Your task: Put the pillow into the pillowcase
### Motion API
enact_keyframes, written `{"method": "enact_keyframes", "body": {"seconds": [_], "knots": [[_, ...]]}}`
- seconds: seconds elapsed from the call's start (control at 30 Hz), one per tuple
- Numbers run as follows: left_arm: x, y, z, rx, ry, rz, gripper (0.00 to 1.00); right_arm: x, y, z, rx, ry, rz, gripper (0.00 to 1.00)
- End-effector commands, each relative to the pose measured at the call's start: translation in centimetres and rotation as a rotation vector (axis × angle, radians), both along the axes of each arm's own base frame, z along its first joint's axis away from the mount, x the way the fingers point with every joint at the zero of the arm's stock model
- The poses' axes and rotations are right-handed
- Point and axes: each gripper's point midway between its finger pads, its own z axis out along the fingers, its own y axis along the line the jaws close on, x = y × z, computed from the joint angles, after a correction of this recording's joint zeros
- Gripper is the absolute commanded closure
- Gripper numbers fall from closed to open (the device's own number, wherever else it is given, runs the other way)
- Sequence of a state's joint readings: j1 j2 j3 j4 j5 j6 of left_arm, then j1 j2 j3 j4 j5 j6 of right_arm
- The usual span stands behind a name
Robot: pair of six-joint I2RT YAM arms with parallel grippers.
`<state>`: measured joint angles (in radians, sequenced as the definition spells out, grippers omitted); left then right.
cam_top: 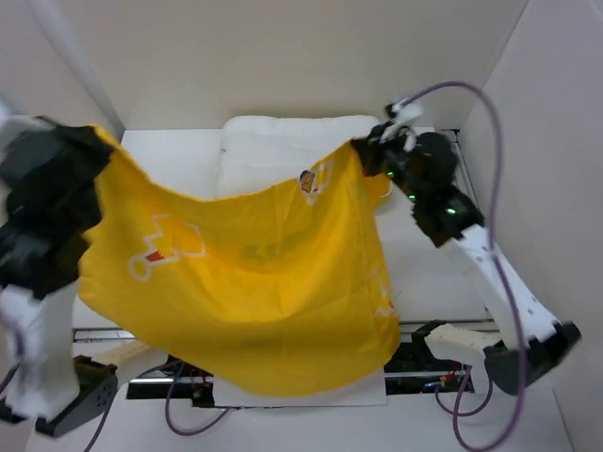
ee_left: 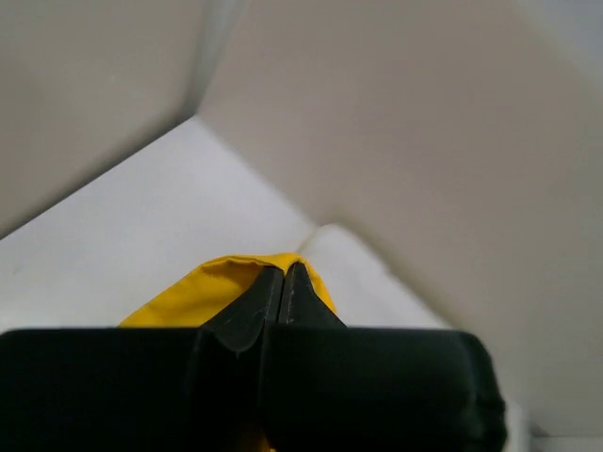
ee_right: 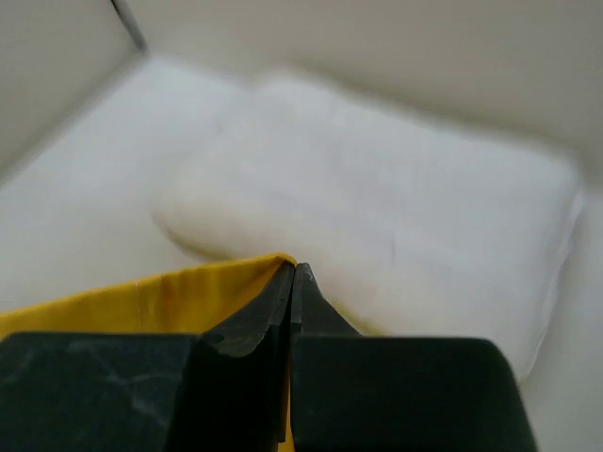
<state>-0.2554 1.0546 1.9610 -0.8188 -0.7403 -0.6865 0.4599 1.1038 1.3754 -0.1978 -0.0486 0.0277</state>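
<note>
The yellow pillowcase (cam_top: 254, 292) hangs stretched in the air between my two arms and sags toward the near table edge. My left gripper (cam_top: 99, 137) is shut on its left corner; the left wrist view shows yellow cloth (ee_left: 203, 287) pinched at the tips of that gripper (ee_left: 285, 268). My right gripper (cam_top: 363, 151) is shut on the right corner, with yellow fabric (ee_right: 141, 301) clamped at its tips (ee_right: 294, 268). The white pillow (cam_top: 283, 151) lies flat at the back of the table, behind the cloth, and fills the right wrist view as a puffy white cushion (ee_right: 396, 207).
White walls enclose the table at the back (cam_top: 283, 56), on the left and on the right (cam_top: 556, 141). A purple cable (cam_top: 495, 141) loops over the right arm. The arm bases and loose cables (cam_top: 188, 395) sit at the near edge.
</note>
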Motion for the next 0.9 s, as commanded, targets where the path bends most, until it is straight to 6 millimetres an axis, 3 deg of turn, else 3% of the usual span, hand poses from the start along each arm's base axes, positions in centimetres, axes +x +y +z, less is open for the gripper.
{"method": "enact_keyframes", "body": {"seconds": [0.0,0.03,0.07,0.1,0.13,0.17,0.23,0.27,0.3,0.4,0.47,0.5,0.53,0.6,0.67,0.7,0.8,0.87], "knots": [[7.3,1.6,-16.8,-0.022,0.494,0.183,1.0,3.3,1.6,-14.3,-0.047,0.291,-0.022,1.0],[8.8,2.2,-20.2,-0.048,0.564,0.181,1.0,3.6,1.8,-16.7,-0.047,0.333,-0.025,1.0],[8.7,5.1,-25.6,-0.1,0.68,0.243,1.0,4.5,2.6,-19.2,-0.049,0.368,-0.011,1.0],[9.4,5.2,-28.4,-0.182,0.726,0.195,1.0,4.5,2.8,-21.9,-0.071,0.416,-0.003,1.0],[9.6,6.5,-30.6,-0.233,0.763,0.225,1.0,4.8,3.1,-23.3,-0.085,0.448,0.004,1.0],[9.4,8.9,-33.7,-0.285,0.835,0.284,1.0,5.2,3.4,-26.1,-0.122,0.526,-0.001,1.0],[9.3,10.2,-36.8,-0.341,0.91,0.293,1.0,6.2,3.7,-26.5,-0.156,0.539,0.002,0.88],[9.3,11.2,-37.6,-0.363,0.93,0.308,1.0,6.7,3.9,-27.7,-0.18,0.566,0.003,0.79],[10.2,11.7,-38.3,-0.373,0.955,0.299,1.0,6.9,4.2,-27.5,-0.177,0.563,0.013,0.73],[11.5,12.3,-38.3,-0.358,0.97,0.266,1.0,7.6,5.3,-26.1,-0.156,0.52,0.037,0.5],[12.6,12.8,-37.2,-0.326,0.954,0.25,1.0,7.7,5.3,-25.0,-0.147,0.499,0.038,0.45],[13.1,12.8,-36.5,-0.316,0.933,0.233,0.86,7.8,5.4,-23.9,-0.136,0.477,0.039,0.35],[13.7,13.0,-35.4,-0.301,0.907,0.228,0.74,7.7,5.0,-24.4,-0.147,0.494,0.023,0.31],[14.3,12.9,-33.7,-0.291,0.866,0.201,0.44,7.5,4.7,-22.4,-0.124,0.462,0.008,0.19],[15.2,12.5,-31.3,-0.27,0.811,0.148,0.0,6.7,4.6,-22.0,-0.114,0.476,0.002,0.1],[15.4,12.2,-30.2,-0.258,0.788,0.122,0.0,6.1,4.3,-21.7,-0.113,0.475,0.002,0.0],[16.3,10.5,-27.6,-0.215,0.737,0.037,0.0,4.1,3.8,-22.6,-0.115,0.522,0.005,0.0],[16.1,8.5,-26.9,-0.193,0.728,-0.02,0.0,1.9,4.2,-24.8,-0.132,0.595,0.033,0.0]]}}
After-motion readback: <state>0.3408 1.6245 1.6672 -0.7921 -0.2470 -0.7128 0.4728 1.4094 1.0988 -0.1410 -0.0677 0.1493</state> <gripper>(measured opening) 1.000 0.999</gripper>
